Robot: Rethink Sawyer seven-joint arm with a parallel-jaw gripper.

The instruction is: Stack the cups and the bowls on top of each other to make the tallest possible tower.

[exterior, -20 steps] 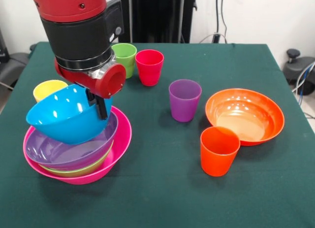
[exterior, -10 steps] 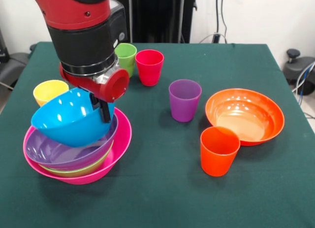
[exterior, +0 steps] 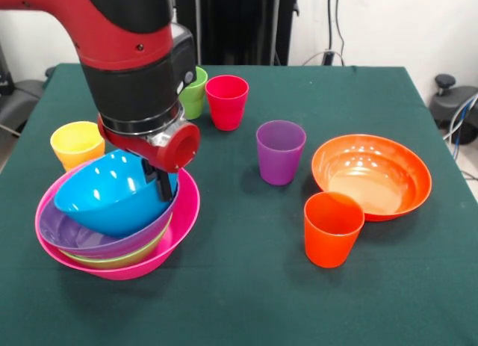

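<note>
Pincer (exterior: 160,183) on blue bowl (exterior: 104,196); no legible writing.

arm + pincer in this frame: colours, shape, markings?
The arm is a glossy red shell over a thick black cylindrical wrist section with a silver ring below it. A round red cap with a dark recessed centre sits beside that. The pincer is black and narrow. No markings or cables are visible on it.

A dark green cloth-covered table (exterior: 246,286) fills the frame, a white wall (exterior: 388,25) at one o'clock, a black panel (exterior: 231,25) at twelve, cables (exterior: 334,25) hanging between them.
</note>
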